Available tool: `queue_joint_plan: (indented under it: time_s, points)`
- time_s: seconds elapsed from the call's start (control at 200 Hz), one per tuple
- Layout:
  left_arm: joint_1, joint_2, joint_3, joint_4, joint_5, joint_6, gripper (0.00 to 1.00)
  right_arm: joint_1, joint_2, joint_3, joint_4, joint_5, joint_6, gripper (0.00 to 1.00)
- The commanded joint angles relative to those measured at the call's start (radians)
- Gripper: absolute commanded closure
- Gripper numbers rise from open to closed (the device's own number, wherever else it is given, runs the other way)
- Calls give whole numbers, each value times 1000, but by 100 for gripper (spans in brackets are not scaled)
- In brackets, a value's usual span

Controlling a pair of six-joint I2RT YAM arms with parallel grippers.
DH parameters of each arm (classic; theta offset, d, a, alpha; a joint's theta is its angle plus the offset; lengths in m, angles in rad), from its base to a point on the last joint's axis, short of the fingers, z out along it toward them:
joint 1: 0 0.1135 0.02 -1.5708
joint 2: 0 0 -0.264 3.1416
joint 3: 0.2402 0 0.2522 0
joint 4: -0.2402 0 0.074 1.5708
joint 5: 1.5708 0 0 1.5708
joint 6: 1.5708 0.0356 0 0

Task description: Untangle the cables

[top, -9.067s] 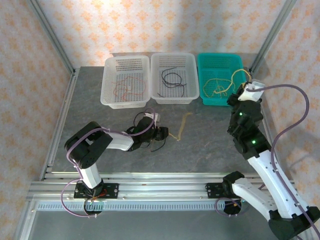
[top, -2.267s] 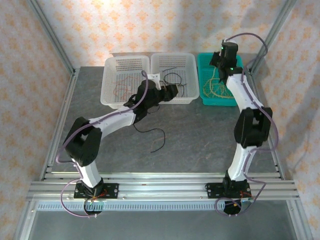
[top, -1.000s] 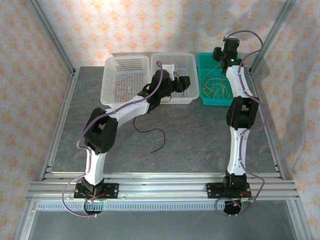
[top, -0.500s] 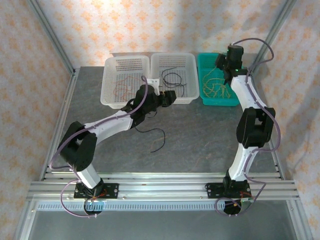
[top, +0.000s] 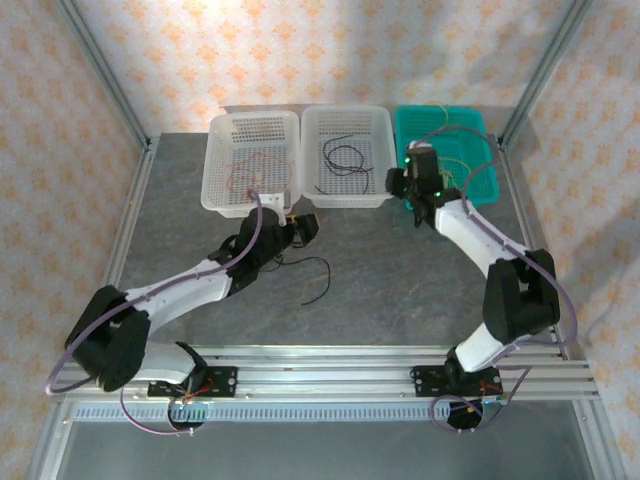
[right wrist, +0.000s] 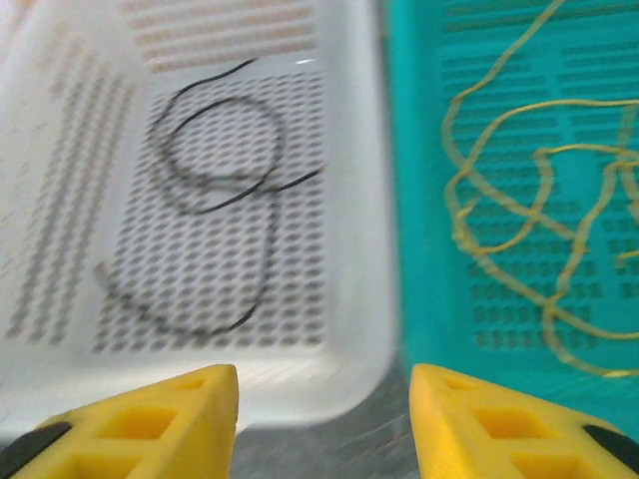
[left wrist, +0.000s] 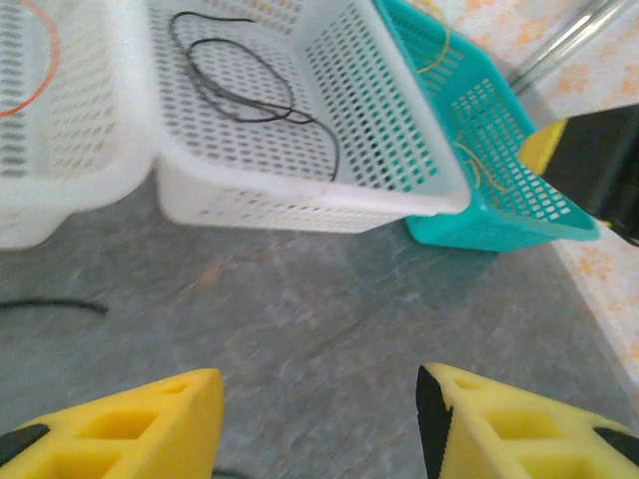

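Grey worktop, three baskets along the far edge; one loose black cable left to sort.

Loose black cable: thin open hook on the worktop, just near-side of the left end effector, long axis left-right, tail bending nearer; left arm closer. Left end effector: fingers apart, empty. Right end effector: fingers apart, empty, over the rims of the middle white basket (black cables) and the teal basket (yellow cables).
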Motion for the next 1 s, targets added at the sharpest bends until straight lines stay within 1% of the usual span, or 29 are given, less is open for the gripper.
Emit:
queue_joint_plan:
  time_s: [0.0,0.065,0.145,0.3,0.345,0.411,0.576,0.816,0.996]
  points:
    - [13,-79,-76,-39,-65,-64,45,94,-76,-64,17,27,-17,52]
    - [27,-125,-124,-41,-64,-94,45,160,-102,-99,13,35,-26,52]
    - [57,-180,-184,-38,-47,-136,45,226,-122,-134,21,-7,-30,52]
    - [171,-289,-315,0,42,-223,45,326,-118,-177,29,-80,-86,53]
    - [204,-323,-345,6,66,-238,45,340,-101,-177,22,-111,-102,53]
    - [244,-360,-370,-3,87,-245,45,364,-66,-168,6,-111,-121,54]
    - [303,-396,-390,-8,132,-253,45,424,31,-136,-17,-113,-189,54]
    - [368,-399,-402,17,191,-259,45,465,165,-80,-7,-119,-229,54]
    - [377,-398,-408,25,199,-259,45,468,240,-47,-1,-125,-236,54]
